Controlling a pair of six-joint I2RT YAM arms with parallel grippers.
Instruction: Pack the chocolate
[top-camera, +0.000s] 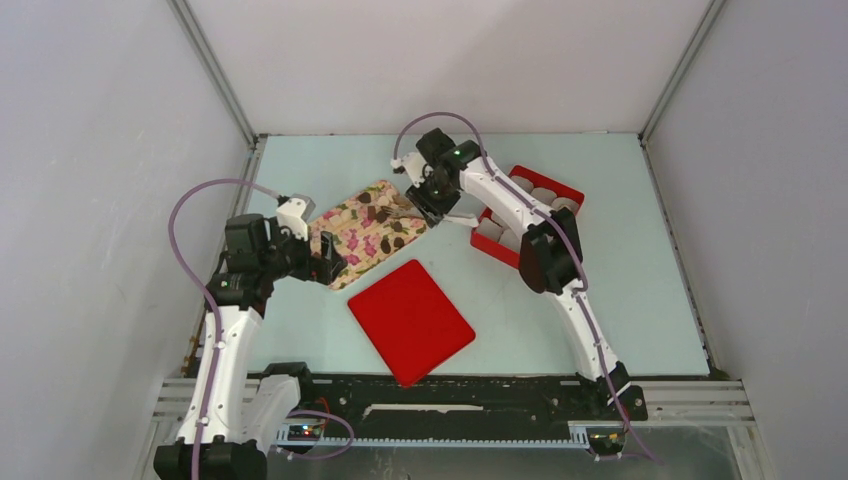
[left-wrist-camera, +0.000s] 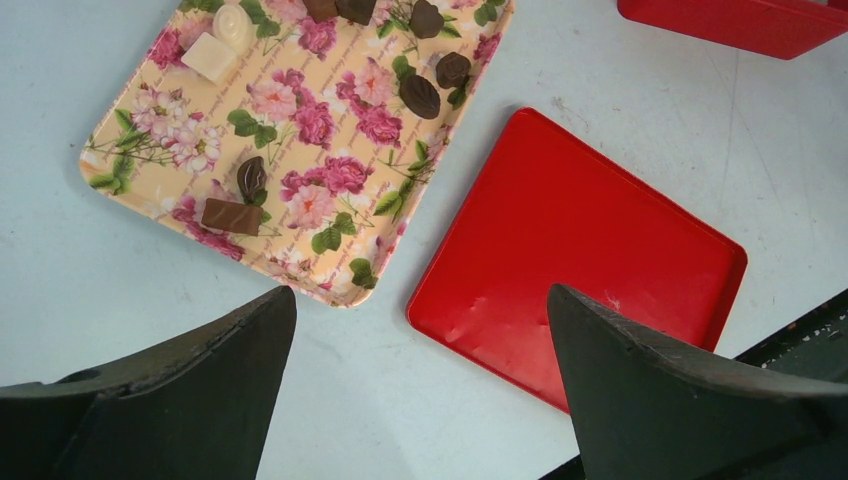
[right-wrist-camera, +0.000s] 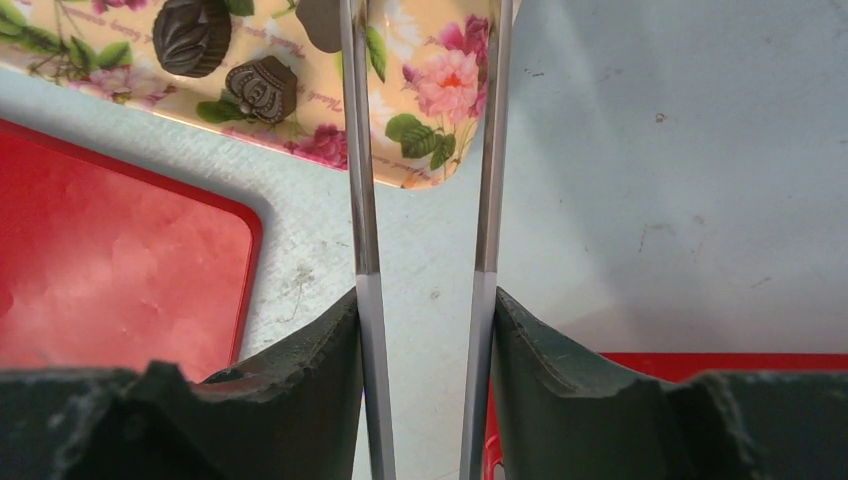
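Observation:
The flower-print tray (top-camera: 352, 243) lies left of centre with several chocolates (top-camera: 384, 214) on it, dark and pale. The left wrist view shows dark lumps (left-wrist-camera: 420, 95), a brown bar (left-wrist-camera: 230, 216) and pale pieces (left-wrist-camera: 208, 56). My left gripper (top-camera: 325, 262) is open and empty at the tray's near left corner, above bare table (left-wrist-camera: 420, 295). My right gripper (top-camera: 427, 200) holds metal tongs (right-wrist-camera: 361, 150), whose two arms reach over the tray's right end (right-wrist-camera: 425, 175). Dark chocolates (right-wrist-camera: 262, 88) lie left of the tongs. The tong tips are over the tray.
A red box (top-camera: 530, 205) with white paper cups stands at the right, behind the right arm. A flat red lid (top-camera: 410, 320) lies in front of the tray; it also shows in the left wrist view (left-wrist-camera: 590, 240) and the right wrist view (right-wrist-camera: 110, 270).

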